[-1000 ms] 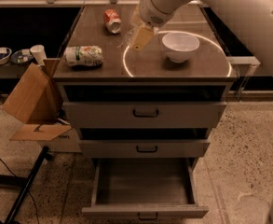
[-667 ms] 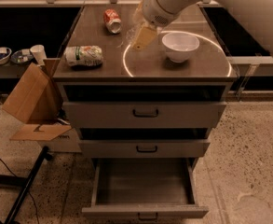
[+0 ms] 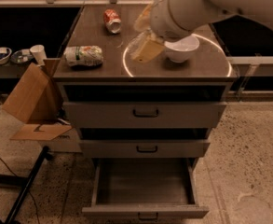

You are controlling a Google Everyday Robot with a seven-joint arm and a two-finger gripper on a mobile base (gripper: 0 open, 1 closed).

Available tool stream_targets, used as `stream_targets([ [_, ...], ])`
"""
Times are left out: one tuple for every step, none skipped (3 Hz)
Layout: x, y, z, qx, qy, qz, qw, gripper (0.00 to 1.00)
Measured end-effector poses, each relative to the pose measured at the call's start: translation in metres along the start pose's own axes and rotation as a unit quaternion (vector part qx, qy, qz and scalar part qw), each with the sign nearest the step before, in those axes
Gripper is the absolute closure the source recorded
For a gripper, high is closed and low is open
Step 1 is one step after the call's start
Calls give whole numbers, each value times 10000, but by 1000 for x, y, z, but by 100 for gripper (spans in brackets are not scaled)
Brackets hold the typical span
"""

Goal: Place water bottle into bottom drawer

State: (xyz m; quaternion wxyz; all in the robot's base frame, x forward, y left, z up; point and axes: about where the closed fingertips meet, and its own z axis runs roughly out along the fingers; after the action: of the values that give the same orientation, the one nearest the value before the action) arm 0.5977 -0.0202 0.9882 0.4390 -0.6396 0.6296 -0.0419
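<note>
- open brown cardboard box: standing on the floor far left of the gripper and lower, leaning against the cabinet's side.
- white-and-green crumpled container: lying on its side on the dark brown cabinet top, well left of the gripper.
- red-and-white dented can: lying left of the gripper and farther back, apart from the container.
- small clear crinkled water bottle with a pale label band: hanging tilted directly under the gripper, well above the cabinet top, its upper end going up into the gripper and its lower end pointing left.
- two-finger gripper on the white arm: reaching in from the upper right and clamping the water bottle's upper end; the bulky wrist is hiding most of it.
- round white bowl: sitting upright just right of the gripper, close beside the bottle.
- upper two grey metal drawers: sitting closed, below the gripper.
- bottom drawer, a wide shallow grey tray with a small dark handle: standing pulled out, far below the gripper.
</note>
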Motion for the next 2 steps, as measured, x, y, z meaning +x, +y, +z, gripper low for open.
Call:
stream_targets([
  [-9, 46, -38, 22, -355, 29, 9994, 100],
  [-7, 81, -61, -36, -541, 134, 9984, 100],
])
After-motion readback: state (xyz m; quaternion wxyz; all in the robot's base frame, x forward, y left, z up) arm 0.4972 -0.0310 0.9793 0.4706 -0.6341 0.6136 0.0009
